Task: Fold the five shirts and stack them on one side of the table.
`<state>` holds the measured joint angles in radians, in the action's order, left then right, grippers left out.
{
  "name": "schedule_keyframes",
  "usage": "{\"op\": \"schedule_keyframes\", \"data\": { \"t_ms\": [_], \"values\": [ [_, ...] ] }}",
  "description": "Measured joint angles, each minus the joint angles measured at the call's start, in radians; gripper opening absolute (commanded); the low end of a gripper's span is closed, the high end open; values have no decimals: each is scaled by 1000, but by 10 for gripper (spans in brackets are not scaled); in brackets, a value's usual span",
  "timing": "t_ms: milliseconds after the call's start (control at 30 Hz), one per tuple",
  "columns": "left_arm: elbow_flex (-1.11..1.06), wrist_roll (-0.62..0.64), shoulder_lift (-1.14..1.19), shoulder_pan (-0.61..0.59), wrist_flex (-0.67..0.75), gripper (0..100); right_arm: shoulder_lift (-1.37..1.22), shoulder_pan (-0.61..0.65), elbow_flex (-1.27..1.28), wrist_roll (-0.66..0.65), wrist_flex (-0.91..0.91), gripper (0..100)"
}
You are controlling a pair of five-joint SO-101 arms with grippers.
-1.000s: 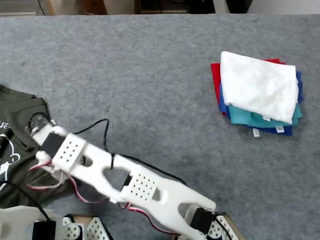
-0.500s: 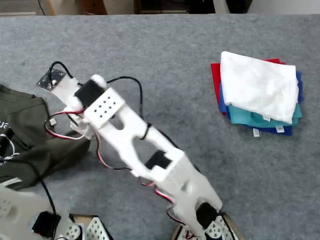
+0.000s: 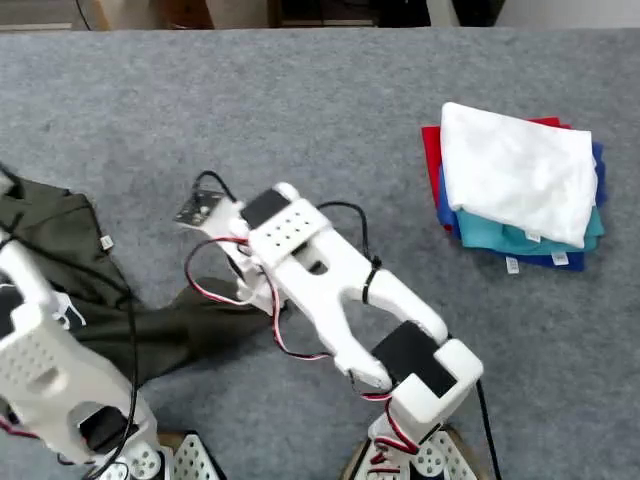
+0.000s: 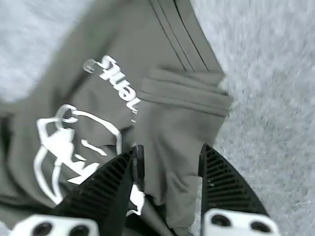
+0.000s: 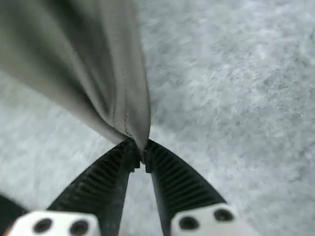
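The left tool [image 4: 170,150] is held part open, low over the shirt [image 3: 150,335], on the side of the desk [image 3: 300,100] well apart from the stack [image 3: 515,185]. Dark green cloth with a white print is seen between its two sides, but it cannot be told if the cloth is pinched. The right tool [image 5: 140,153] is shut tight on a fold of the same shirt, and the cloth is pulled into a thin ridge at its tips. This tool is placed nearer the stack than the left one, yet well apart from it. The shirt is left unfolded and crumpled, and is laid from one tool to the other. Farther back, the stack is set on the grey desk. Four folded shirts are piled in it: white on top, with teal, blue and red edges seen below.
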<state>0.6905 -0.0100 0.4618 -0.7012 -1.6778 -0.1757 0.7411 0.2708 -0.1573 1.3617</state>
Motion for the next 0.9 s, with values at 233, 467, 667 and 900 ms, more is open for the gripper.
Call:
{"op": "schedule_keyframes", "data": {
  "t_ms": [233,467,667,900],
  "values": [
    [17,31,130,8,0,193,-8,-28,106,52,-249,5],
    [170,35,270,-84,32,188,-86,-37,109,58,-410,3],
    [341,38,445,-150,43,188,-91,-40,109,58,-419,3],
    [525,37,651,-97,41,188,-101,-40,107,61,-419,3]
  ]
}}
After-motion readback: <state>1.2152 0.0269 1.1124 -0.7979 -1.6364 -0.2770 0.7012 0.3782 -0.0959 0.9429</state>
